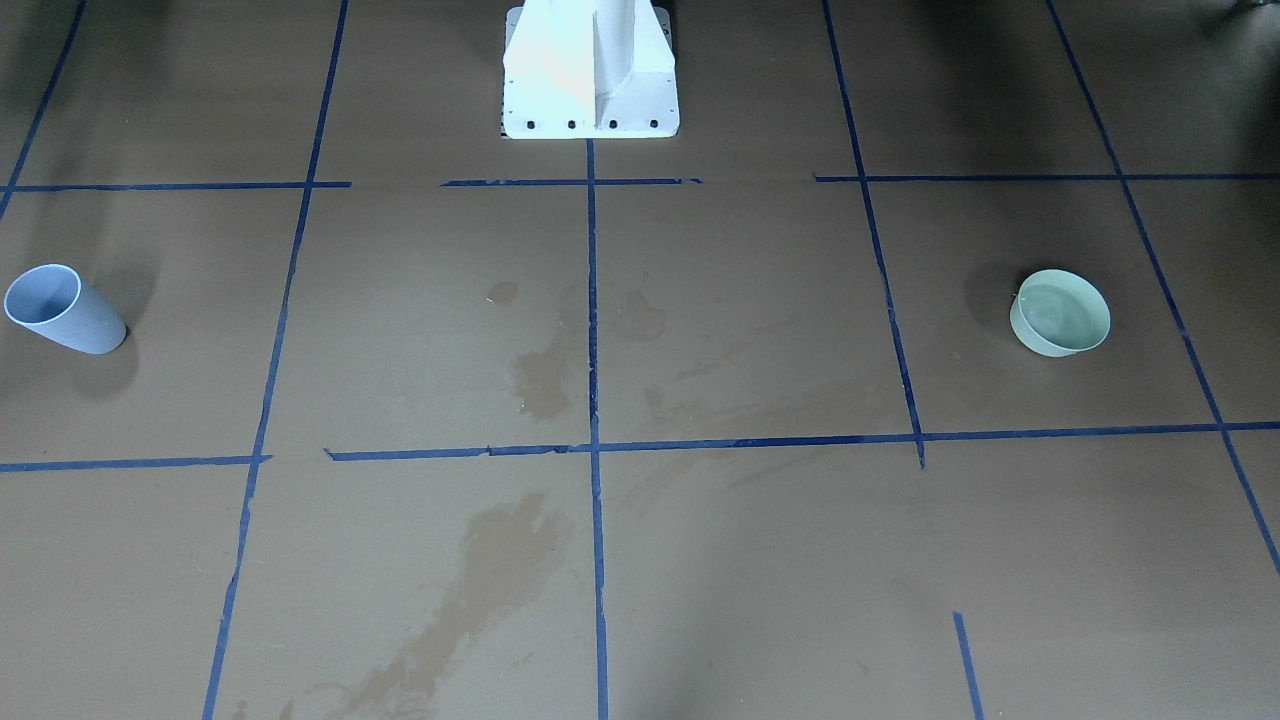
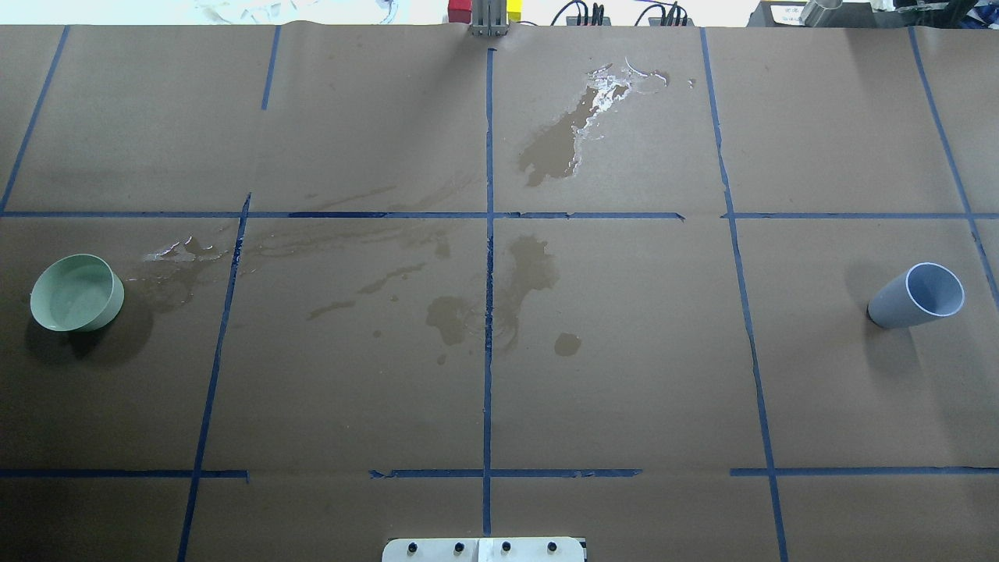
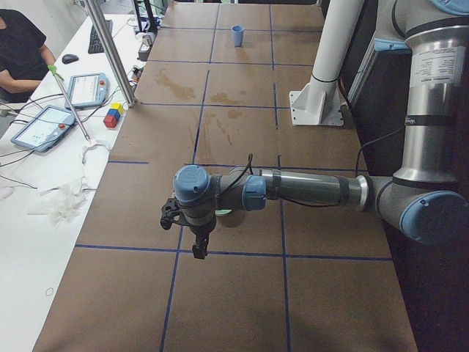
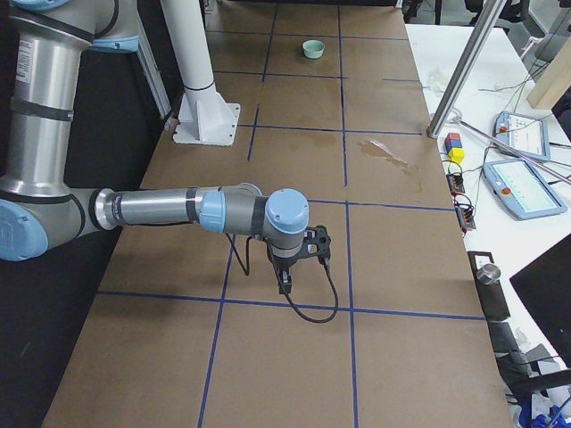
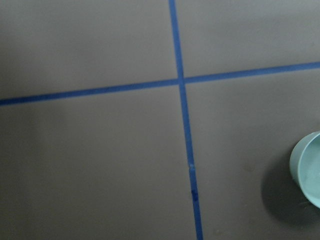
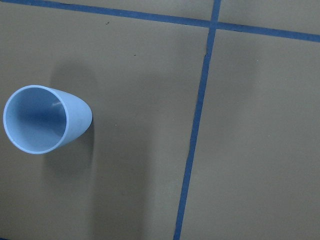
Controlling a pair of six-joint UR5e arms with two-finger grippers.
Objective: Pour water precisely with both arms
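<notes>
A pale green bowl (image 1: 1060, 313) stands on the brown paper at the robot's left (image 2: 76, 293). It shows a faint sheen inside. The left wrist view catches its rim at the right edge (image 5: 307, 170). A blue-grey cup (image 1: 65, 308) stands upright at the robot's right (image 2: 917, 295) and looks empty in the right wrist view (image 6: 45, 119). Water lies as wet patches on the paper (image 2: 558, 140). My left gripper (image 3: 199, 248) hangs above the paper beside the bowl. My right gripper (image 4: 285, 283) hangs likewise, and the cup is hidden in that view. I cannot tell whether either gripper is open or shut.
The white pedestal (image 1: 590, 75) stands at the table's robot side. More wet stains (image 2: 499, 300) mark the middle squares of the blue tape grid. A side table with tablets (image 3: 44, 125), coloured blocks (image 3: 112, 115), a metal pole (image 3: 110, 51) and a seated operator (image 3: 22, 51) borders the far edge.
</notes>
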